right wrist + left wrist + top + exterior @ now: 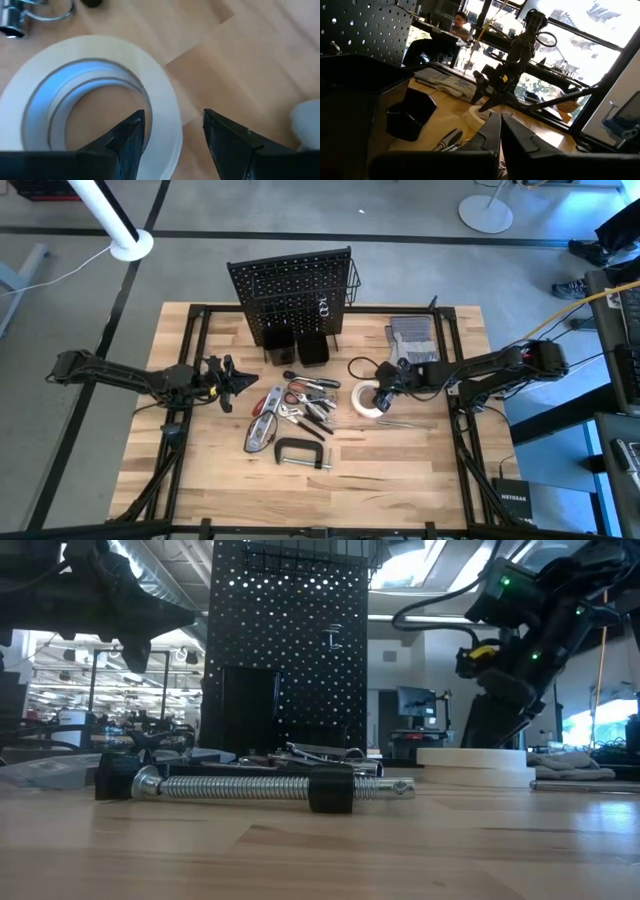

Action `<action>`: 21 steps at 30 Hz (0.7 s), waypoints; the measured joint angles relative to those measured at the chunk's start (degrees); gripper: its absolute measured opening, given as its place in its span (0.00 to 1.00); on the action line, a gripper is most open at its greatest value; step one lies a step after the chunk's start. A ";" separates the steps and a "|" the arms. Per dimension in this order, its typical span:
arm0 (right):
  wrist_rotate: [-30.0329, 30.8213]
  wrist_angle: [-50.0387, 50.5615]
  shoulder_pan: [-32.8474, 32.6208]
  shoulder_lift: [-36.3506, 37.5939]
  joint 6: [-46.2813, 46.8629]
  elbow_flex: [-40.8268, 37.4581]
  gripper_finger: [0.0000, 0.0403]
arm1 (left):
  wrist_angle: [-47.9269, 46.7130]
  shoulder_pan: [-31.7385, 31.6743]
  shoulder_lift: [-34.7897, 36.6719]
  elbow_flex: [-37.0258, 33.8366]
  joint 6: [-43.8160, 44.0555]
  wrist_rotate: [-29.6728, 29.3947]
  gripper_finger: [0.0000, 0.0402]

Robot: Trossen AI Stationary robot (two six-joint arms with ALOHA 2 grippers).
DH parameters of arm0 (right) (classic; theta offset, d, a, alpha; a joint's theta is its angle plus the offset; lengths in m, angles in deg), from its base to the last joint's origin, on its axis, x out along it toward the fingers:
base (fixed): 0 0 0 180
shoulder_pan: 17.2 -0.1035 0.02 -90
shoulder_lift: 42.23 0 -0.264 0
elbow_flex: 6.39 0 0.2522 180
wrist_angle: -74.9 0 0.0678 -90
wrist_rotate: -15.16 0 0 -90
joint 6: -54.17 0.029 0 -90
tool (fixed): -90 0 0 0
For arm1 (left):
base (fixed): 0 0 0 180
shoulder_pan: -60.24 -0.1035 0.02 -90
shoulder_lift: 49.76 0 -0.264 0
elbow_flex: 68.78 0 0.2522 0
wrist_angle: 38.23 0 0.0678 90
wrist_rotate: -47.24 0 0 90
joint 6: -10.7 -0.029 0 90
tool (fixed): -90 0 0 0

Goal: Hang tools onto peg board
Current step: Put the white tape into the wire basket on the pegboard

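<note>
Tape roll (90, 100), white, lies flat on the wooden table (400, 470) to the right of the tool cluster, and the right gripper (172, 132) is down at it: one finger (127, 137) stands over the roll's wall at its inner edge, the other over bare wood just outside, jaws parted wide with the wall between them and not closed on it. In the high view the right gripper (385, 392) sits at the roll's (367, 401) right side. Left gripper (243, 383) hovers left of the tools, jaws closed together and holding nothing, as the left wrist view shows (500, 130). Peg board (290, 295) stands upright at the table's far edge, with a wire basket (352, 285) on its right side and two small black bins (296, 348) at its foot; a single hook shows on its face in the low view. Tools lie loose on the table in front of the board: black C-clamp (300, 453) nearest the front, red utility knife (264, 402), red- and black-handled pliers (312, 402) in a pile beside it. Grey gloves (412, 340) rest near the far right of the table. A person sits in the room beyond, seen in the left wrist view.
</note>
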 joint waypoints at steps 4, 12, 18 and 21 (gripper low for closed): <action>0.91 -0.49 -0.06 -1.21 -1.93 0.00 0.50 | 0.01 -0.01 -0.01 0.01 -0.04 0.01 0.00; 1.47 -0.60 -0.06 -1.27 -2.49 0.00 0.36 | 0.02 0.00 -0.02 0.02 -0.09 0.00 0.00; 1.31 -0.60 -0.06 -1.27 -2.49 0.00 0.22 | 0.02 -0.01 -0.02 0.00 -0.10 0.02 0.00; 1.30 -0.60 -0.06 -1.27 -2.49 0.00 0.21 | 0.03 -0.01 -0.02 0.01 -0.19 0.02 0.00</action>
